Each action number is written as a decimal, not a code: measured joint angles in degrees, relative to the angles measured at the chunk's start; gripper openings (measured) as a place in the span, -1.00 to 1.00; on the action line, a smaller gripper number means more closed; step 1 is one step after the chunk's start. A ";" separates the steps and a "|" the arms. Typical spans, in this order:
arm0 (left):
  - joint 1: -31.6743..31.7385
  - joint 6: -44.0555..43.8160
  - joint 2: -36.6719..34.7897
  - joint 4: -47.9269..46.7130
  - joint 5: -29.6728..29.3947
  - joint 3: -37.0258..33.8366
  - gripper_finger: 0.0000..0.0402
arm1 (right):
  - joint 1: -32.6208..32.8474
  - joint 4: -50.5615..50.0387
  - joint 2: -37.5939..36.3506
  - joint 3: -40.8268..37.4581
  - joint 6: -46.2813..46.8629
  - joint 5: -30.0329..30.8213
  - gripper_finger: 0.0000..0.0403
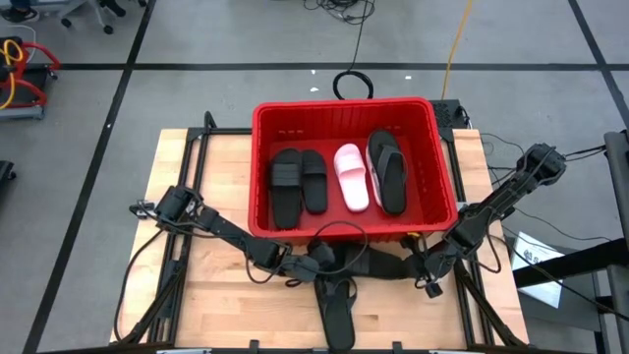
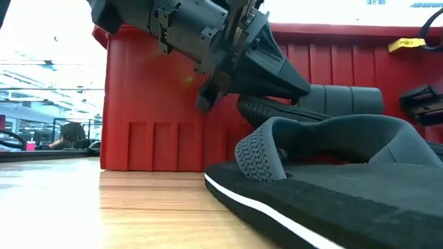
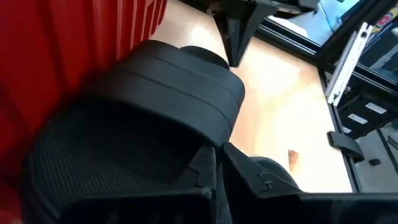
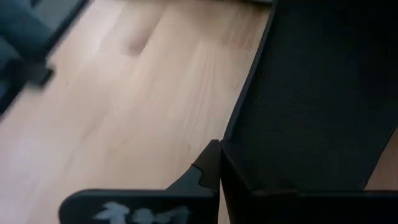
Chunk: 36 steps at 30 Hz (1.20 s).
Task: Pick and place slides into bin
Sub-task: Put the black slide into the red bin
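Note:
A black wide-strap slide [image 1: 359, 262] lies crosswise in front of the red bin [image 1: 344, 105], between my two grippers; in the low view [image 2: 332, 104] it is raised off the table. My left gripper [image 1: 300, 267] is shut at the slide's left end. My right gripper [image 1: 413, 265] is at its right end, fingers together [image 4: 219, 152] beside a dark textured surface [image 4: 311, 93]. The bin holds two black wide-strap slides [image 1: 300, 182], a pink slide [image 1: 351, 177] and black flip-flops [image 1: 386, 169]. My left gripper comes level from the table's left, along the slide. Its fingertips [image 3: 210, 163] meet at the near edge of the wide strap [image 3: 217, 134], pinched thin. The slide is tilted, with its left end higher, its heel end [image 2: 249, 107] under the fingers. My right gripper has its shut fingertips at the edge of the dark textured surface [image 4: 239, 124]; I cannot tell whether it touches or grips it.
A black flip-flop [image 1: 336, 310] lies sole down on the table near the front edge, close to the low camera [image 2: 311, 187]. The bin's near wall [image 2: 152, 90] stands just behind the grippers. Bare wood lies to the left [image 1: 197, 295] and right.

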 joint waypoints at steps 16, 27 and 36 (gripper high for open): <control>0.20 -3.26 0.01 0.72 6.07 0.38 -1.00 | 0.43 2.65 -0.70 1.15 6.87 -1.73 -1.00; -0.84 -3.16 0.03 -0.60 9.25 4.77 -1.00 | 1.67 2.69 -5.28 4.41 11.40 -2.13 -1.00; -1.83 1.87 0.03 -22.65 11.11 17.23 -1.00 | 2.45 2.65 -12.48 4.48 14.91 -8.19 -1.00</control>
